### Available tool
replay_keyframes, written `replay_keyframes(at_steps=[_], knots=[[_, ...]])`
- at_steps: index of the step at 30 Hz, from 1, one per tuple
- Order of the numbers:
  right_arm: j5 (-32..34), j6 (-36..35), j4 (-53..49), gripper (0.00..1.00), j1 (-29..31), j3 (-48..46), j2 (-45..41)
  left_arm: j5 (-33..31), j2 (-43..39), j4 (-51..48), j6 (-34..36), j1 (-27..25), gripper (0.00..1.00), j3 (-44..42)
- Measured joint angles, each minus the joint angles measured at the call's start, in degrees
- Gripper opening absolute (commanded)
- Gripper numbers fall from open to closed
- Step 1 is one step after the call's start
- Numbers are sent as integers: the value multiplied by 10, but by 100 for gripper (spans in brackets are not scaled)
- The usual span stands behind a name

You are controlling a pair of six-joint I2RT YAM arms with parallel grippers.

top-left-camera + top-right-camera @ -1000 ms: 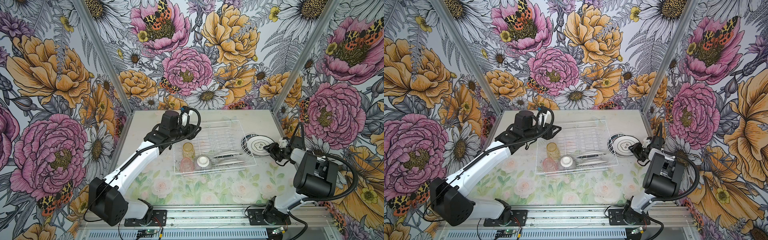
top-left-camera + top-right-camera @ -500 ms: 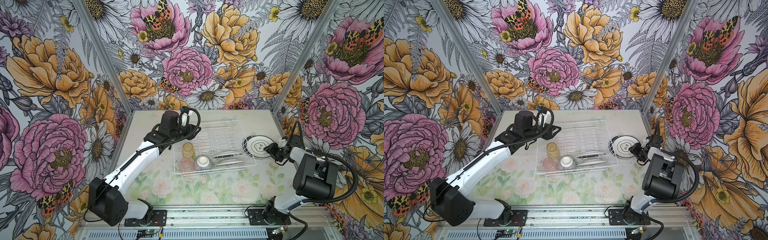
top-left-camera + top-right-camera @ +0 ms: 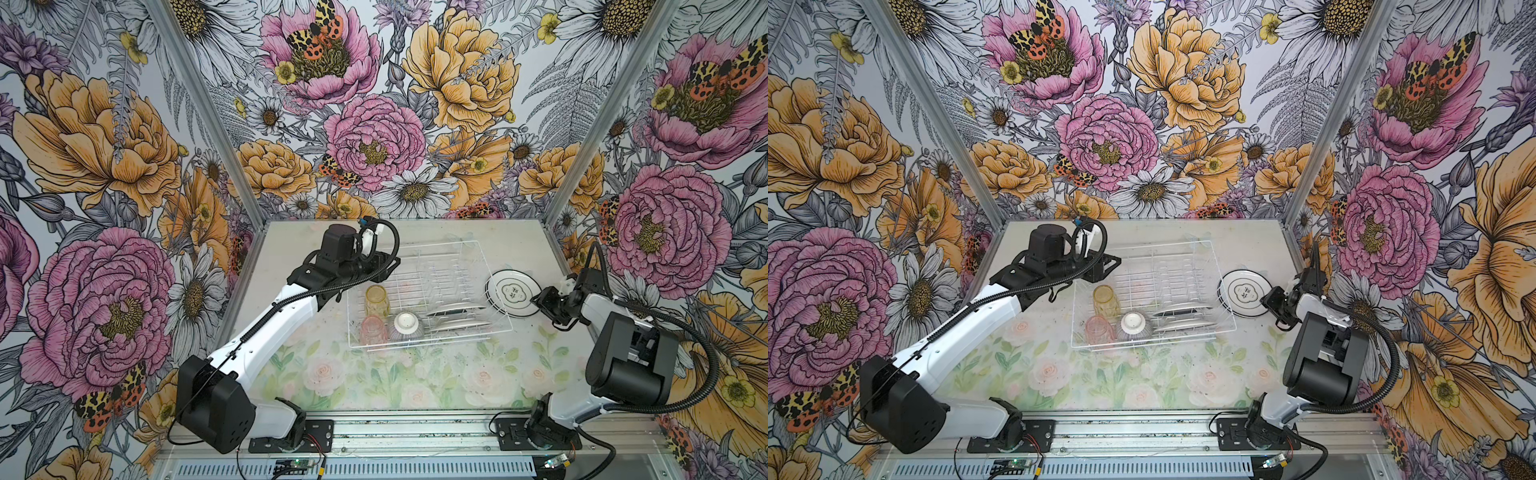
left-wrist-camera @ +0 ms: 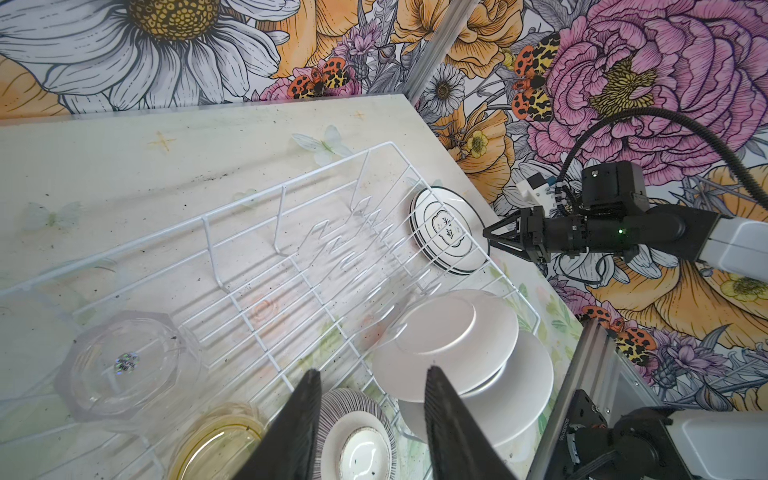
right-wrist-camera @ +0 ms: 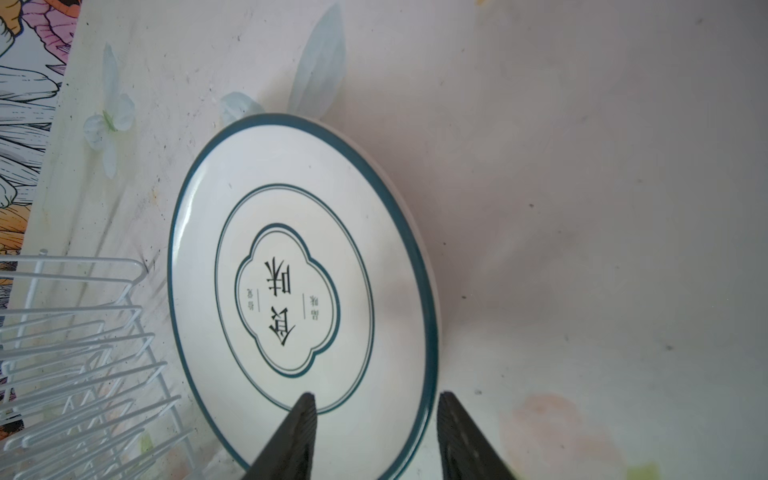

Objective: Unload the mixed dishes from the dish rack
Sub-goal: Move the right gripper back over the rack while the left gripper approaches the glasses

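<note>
Plate (image 5: 299, 291) has settled flat: white, teal-rimmed

A pale table (image 3: 415, 386) is shown in both top views. Its far half is printed plain and stone-grey, with a few faint winged insects. Its near half is printed with soft roses and green leaves. Dark specks are scattered over the surface. A white wire rack (image 3: 436, 274) is set flat on it, about the middle. Just beside the rack's right wall, a small stack of white, dark-rimmed plates (image 3: 513, 291) is laid face up on the bare surface. Whether stack and rack touch cannot be told. The near edge is bounded by a metal rail (image 3: 415, 432).
</note>
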Motion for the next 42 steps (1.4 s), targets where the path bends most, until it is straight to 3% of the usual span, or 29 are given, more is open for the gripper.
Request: replay_keyframes(at_steps=[10, 19, 24, 32, 42], knots=[[14, -1, -8, 50, 5, 0, -8, 0, -1, 3, 0, 3, 43, -10], [35, -8, -35, 49, 15, 17, -137, -74, -33, -16, 7, 41, 40, -38], [0, -18, -50, 46, 66, 33, -165, -122, -61, -28, -7, 85, 37, -78], [-42, -25, -68, 46, 182, 38, -152, -170, -67, -66, -23, 97, 38, -124], [-37, -31, -74, 46, 194, 46, -125, -176, -29, -75, -37, 100, 37, -158]])
